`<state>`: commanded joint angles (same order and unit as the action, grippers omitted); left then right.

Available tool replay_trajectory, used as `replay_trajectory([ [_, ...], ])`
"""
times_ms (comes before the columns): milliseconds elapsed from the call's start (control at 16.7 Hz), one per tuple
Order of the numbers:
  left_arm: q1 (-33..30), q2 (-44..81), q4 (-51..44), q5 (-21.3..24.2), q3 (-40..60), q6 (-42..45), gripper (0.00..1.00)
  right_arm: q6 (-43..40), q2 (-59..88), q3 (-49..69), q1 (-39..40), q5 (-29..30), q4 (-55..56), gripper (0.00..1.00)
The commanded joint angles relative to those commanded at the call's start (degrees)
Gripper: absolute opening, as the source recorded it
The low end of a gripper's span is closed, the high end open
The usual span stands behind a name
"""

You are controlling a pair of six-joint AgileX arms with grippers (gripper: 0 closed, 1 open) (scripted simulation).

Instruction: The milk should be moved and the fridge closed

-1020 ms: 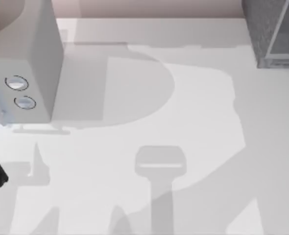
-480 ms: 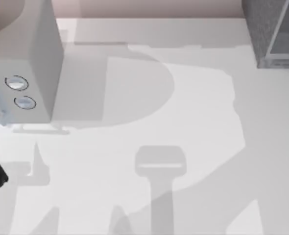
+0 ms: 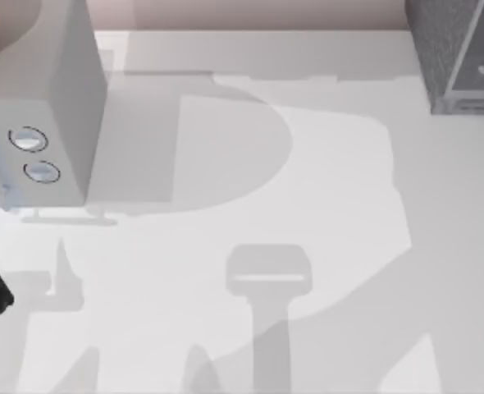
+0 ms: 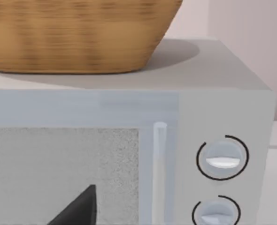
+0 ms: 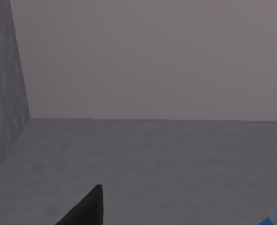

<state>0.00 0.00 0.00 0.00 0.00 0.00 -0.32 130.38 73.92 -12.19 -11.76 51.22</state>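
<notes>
Right wrist view, right hand (image 5: 82, 208) inside the fridge (image 5: 143, 159), milk (image 5: 268, 221) corner beside it, finger spread unclear.

top: overhead, table (image 3: 324, 205) | wrists: close, facing microwave and fridge interior

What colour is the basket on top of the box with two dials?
Light brown woven wicker; the basket shows best in the left wrist view.
</notes>
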Motion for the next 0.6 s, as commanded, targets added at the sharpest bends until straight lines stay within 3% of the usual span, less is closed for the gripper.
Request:
replay_trajectory([
  [300, 0.0, 0.0, 0.0, 0.0, 0.0, 0.0, 1.0, 0.71, -1.77, -1.24, 0.18, 0.22, -1.06, 1.0],
  [600, 0.0, 0.0, 0.0, 0.0, 0.0, 0.0, 1.0, 3.01, -16.71, -10.1, 0.29, 2.36, -8.89, 1.0],
])
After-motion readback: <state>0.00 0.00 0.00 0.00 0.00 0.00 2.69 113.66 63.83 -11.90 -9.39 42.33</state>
